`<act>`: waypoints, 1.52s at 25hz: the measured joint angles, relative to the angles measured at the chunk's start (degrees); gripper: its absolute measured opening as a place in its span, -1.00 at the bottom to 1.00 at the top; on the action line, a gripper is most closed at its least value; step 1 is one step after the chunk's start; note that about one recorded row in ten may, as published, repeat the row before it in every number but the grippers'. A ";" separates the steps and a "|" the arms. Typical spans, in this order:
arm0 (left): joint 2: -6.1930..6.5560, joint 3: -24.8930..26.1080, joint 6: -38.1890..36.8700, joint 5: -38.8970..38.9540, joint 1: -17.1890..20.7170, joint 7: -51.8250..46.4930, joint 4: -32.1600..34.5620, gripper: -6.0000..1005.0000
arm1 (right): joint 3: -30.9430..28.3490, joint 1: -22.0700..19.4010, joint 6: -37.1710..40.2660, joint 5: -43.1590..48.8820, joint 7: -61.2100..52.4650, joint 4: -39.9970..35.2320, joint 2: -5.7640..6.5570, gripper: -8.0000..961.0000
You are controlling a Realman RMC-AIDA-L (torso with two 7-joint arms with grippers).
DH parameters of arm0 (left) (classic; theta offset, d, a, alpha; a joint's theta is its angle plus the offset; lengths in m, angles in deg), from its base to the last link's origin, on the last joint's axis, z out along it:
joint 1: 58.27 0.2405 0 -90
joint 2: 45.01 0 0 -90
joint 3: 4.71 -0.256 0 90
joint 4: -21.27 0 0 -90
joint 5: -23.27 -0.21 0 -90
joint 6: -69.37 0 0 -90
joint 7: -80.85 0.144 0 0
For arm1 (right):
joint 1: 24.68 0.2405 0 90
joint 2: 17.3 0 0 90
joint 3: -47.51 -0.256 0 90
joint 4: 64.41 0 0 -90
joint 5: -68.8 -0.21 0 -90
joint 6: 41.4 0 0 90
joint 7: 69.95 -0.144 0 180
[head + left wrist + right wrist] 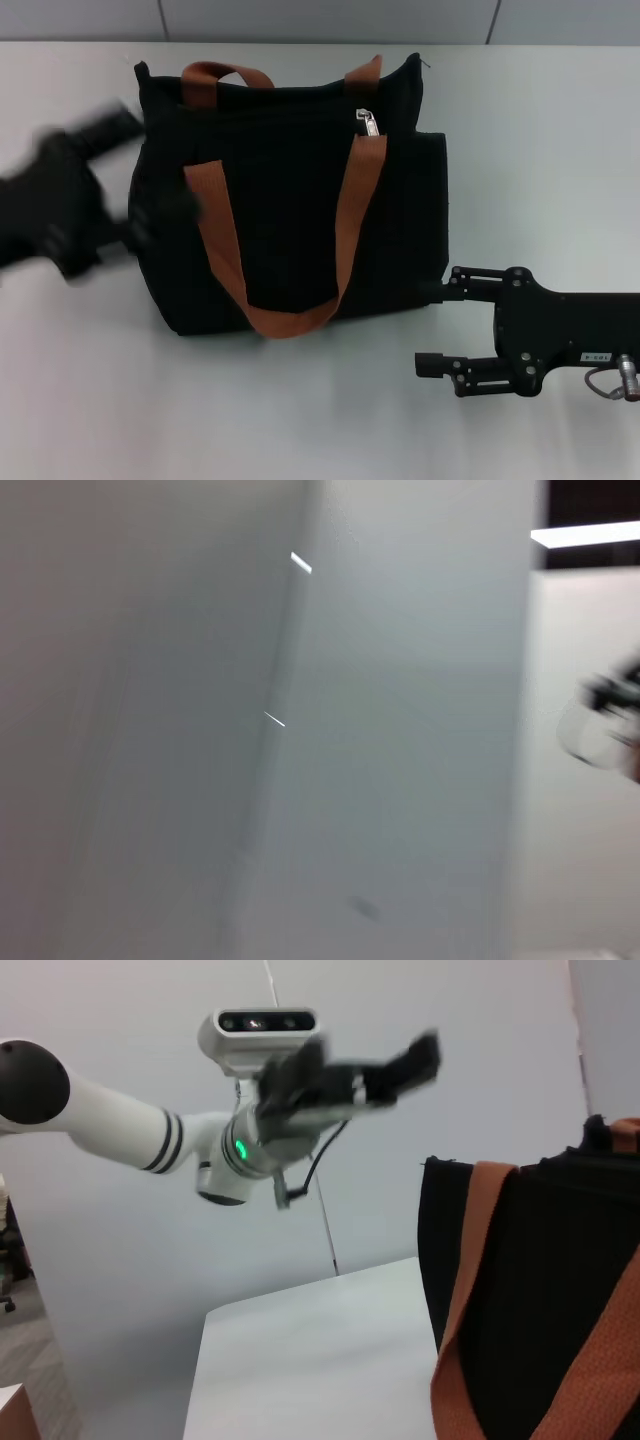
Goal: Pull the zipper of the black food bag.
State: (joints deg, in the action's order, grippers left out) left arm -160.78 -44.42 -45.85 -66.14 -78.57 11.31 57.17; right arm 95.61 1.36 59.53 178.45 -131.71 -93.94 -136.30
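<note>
The black food bag [290, 200] stands upright in the middle of the white table [300, 410], with its rust-orange handles [352, 210] hanging down its front. The small silver zipper [366, 121] sits on the top edge, toward the bag's right end. My right gripper [432, 327] is open and low over the table, just off the bag's lower right corner and holding nothing. My left gripper [135, 225] is a motion-blurred dark shape against the bag's left side. The right wrist view shows the bag [530, 1290] close by and the left gripper [350, 1075] raised beyond it.
White tabletop lies in front of the bag and on both sides of it. A grey wall runs behind the table's far edge [520, 44]. The left wrist view shows mostly blurred wall.
</note>
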 joint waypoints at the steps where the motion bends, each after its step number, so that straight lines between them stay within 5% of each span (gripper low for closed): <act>1: 0.18 -3.20 0.00 -0.01 -0.01 0.14 -0.01 0.61 | 0.04 0.16 -0.02 0.00 0.57 0.43 0.00 0.59; 6: -0.68 -16.72 0.09 -0.26 1.67 6.19 -0.22 0.60 | 0.08 0.54 -0.14 0.09 1.64 1.34 0.00 0.60; 8: -1.31 -17.55 0.51 -1.10 2.28 8.92 -0.86 0.60 | 0.11 0.56 -0.14 0.13 1.96 1.49 0.01 0.60; 12: -2.10 -17.56 4.93 -6.23 3.03 16.17 -5.48 0.60 | 0.37 0.59 -0.20 0.57 4.16 3.51 0.01 0.60; 16: -0.48 -17.65 10.66 -8.63 2.82 19.52 -10.44 0.60 | 0.42 0.25 -0.47 1.08 8.60 6.49 0.00 0.60; 38: 0.37 -17.80 11.66 -10.24 3.10 18.52 -11.29 0.60 | 0.00 0.40 -2.24 0.76 13.30 8.87 -0.27 0.60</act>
State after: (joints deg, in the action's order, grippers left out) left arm -160.41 -62.22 -34.19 -76.37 -75.47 29.83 45.87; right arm 95.62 1.76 57.29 179.21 -118.41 -85.07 -136.57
